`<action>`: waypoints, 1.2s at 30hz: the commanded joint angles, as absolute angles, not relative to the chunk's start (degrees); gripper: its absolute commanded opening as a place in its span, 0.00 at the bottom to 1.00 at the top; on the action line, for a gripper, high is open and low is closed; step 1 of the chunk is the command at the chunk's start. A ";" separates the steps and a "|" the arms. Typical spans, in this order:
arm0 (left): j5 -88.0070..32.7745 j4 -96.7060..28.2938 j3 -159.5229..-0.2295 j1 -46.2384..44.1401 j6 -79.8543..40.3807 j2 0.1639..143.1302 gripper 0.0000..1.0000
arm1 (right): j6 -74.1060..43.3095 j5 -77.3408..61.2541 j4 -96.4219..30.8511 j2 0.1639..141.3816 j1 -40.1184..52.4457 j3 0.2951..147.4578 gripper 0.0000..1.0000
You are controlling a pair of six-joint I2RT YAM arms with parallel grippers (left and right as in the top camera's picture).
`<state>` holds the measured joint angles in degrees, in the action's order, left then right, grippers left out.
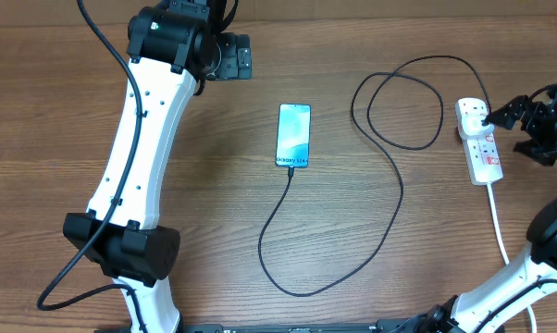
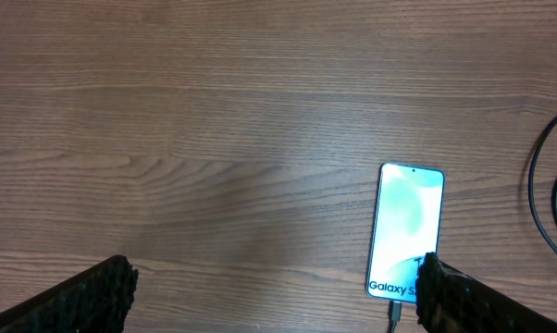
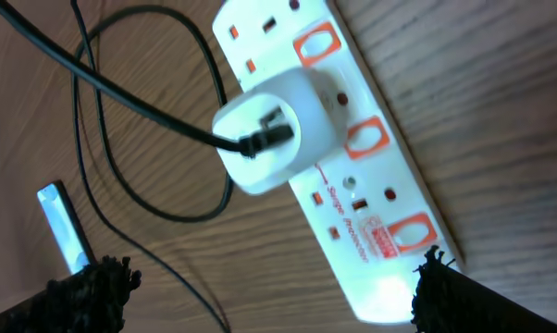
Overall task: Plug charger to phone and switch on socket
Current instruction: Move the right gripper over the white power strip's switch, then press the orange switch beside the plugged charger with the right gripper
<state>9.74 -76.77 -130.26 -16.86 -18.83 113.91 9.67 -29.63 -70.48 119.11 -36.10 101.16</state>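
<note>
Treat plugging as done: see charger (image 3: 260, 141) seated in phone (image 2: 406, 231), just ahead of released left gripper (image 2: 276, 273). Assume switching on socket (image 3: 380, 199), directly below released, empty right gripper (image 3: 274, 273), remains.

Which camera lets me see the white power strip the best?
The right wrist view: the power strip fills the picture, with its red-edged switches and a white adapter plugged in, charger cable attached. The overhead view shows it small near the right edge. The left wrist view doesn't show it.
</note>
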 commanded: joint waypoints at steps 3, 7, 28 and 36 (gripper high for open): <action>10.92 -76.88 -130.32 -16.91 -17.54 114.21 1.00 | 11.00 -30.06 -68.25 119.72 -35.90 102.59 1.00; 10.92 -76.88 -130.32 -16.91 -17.54 114.21 1.00 | 10.98 -29.67 -66.17 119.74 -35.90 101.97 1.00; 10.92 -76.88 -130.32 -16.91 -17.54 114.21 1.00 | 11.03 -29.65 -62.39 123.72 -32.47 101.56 1.00; 10.92 -76.88 -130.32 -16.91 -17.54 114.21 1.00 | 10.76 -29.61 -61.10 124.11 -30.26 101.56 1.00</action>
